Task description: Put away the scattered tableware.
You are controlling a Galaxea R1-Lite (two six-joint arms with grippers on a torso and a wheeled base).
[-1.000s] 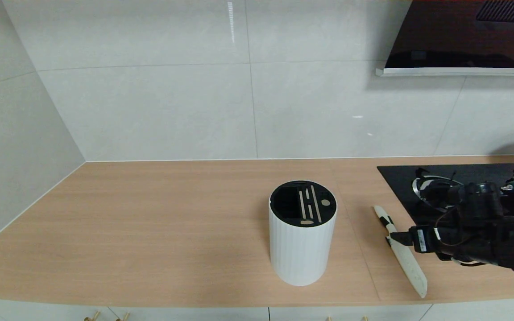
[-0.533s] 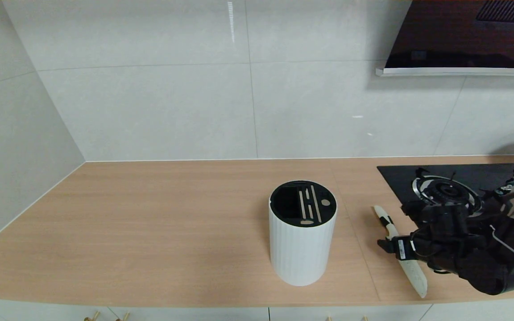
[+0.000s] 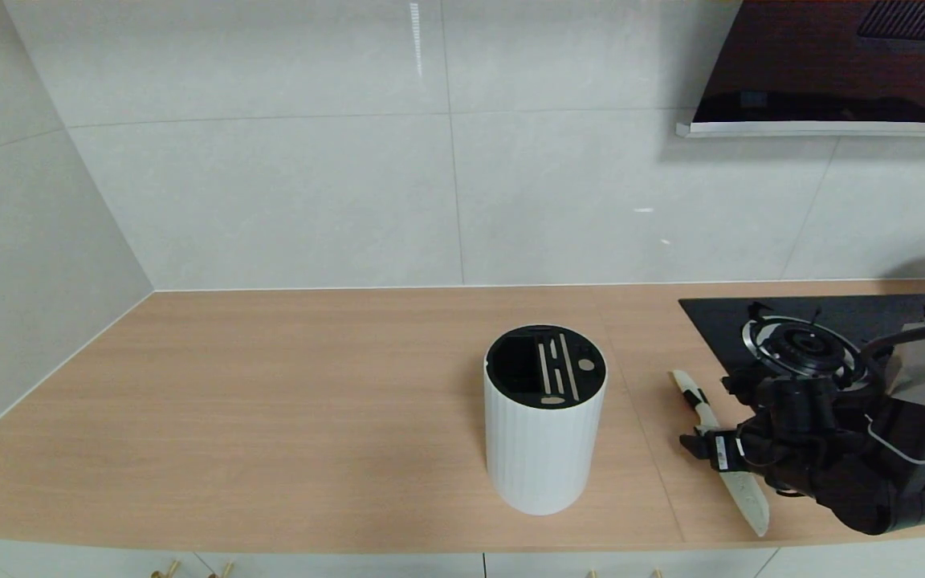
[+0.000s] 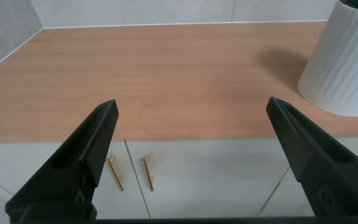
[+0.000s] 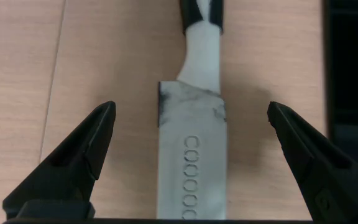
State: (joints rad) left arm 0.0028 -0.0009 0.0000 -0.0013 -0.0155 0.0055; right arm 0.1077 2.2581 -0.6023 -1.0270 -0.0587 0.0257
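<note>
A white knife (image 3: 751, 502) with a black-banded handle lies flat on the wooden counter, right of a white ribbed holder (image 3: 543, 449) whose black top has slots. My right gripper (image 3: 706, 411) hangs just above the knife, open. In the right wrist view its fingers (image 5: 86, 155) stand on either side of the blade (image 5: 191, 143), near where it meets the handle, without touching it. My left gripper (image 4: 191, 109) is open and holds nothing, out past the counter's front edge, with the holder (image 4: 347, 62) off to one side.
A black gas hob (image 3: 800, 345) lies right beside the knife, with a range hood (image 3: 832, 64) above it. The counter (image 3: 270, 401) stretches bare to the left of the holder. Cabinet doors with gold handles (image 4: 145, 174) sit below the front edge.
The right arm has swung lower and turned its gripper down over the knife, so the fingers now straddle the blade. Knife and holder have not moved.
</note>
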